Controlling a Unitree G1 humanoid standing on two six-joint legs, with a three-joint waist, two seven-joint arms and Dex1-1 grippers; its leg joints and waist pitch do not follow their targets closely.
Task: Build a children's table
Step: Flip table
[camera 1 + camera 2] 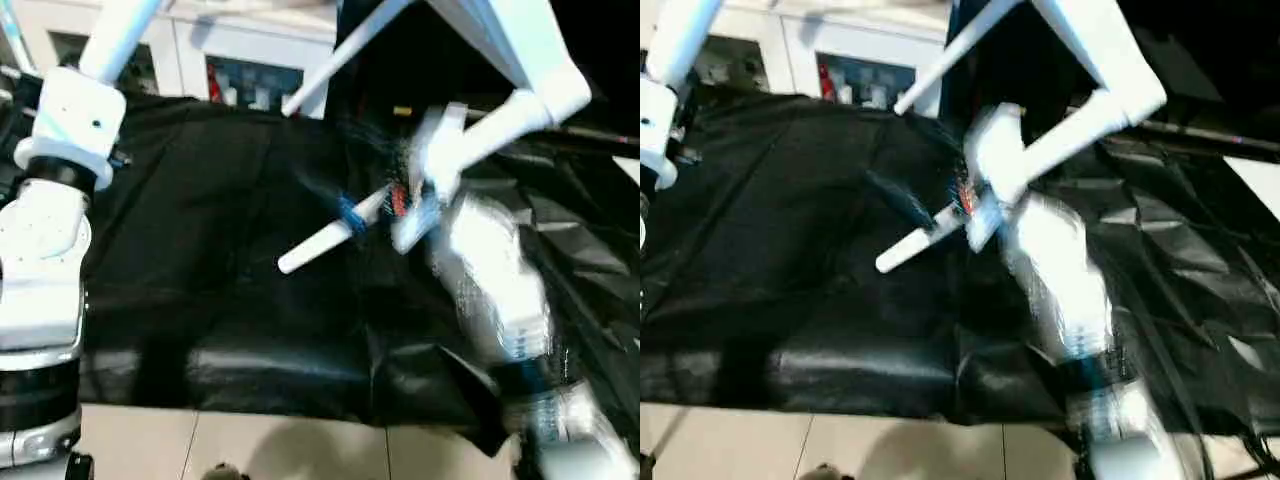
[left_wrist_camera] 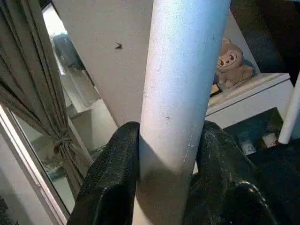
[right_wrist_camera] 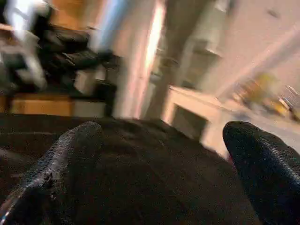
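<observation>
Left gripper (image 2: 164, 187) is clamped around a long white tubular table leg (image 2: 180, 93), holding it upright; right gripper (image 3: 164, 178) gapes wide and empty over the black-covered bench (image 1: 220, 260); a second white tubular leg (image 1: 325, 243) juts out there; the leg-fitting step looks under way; next, probably, closing on that leg.
</observation>
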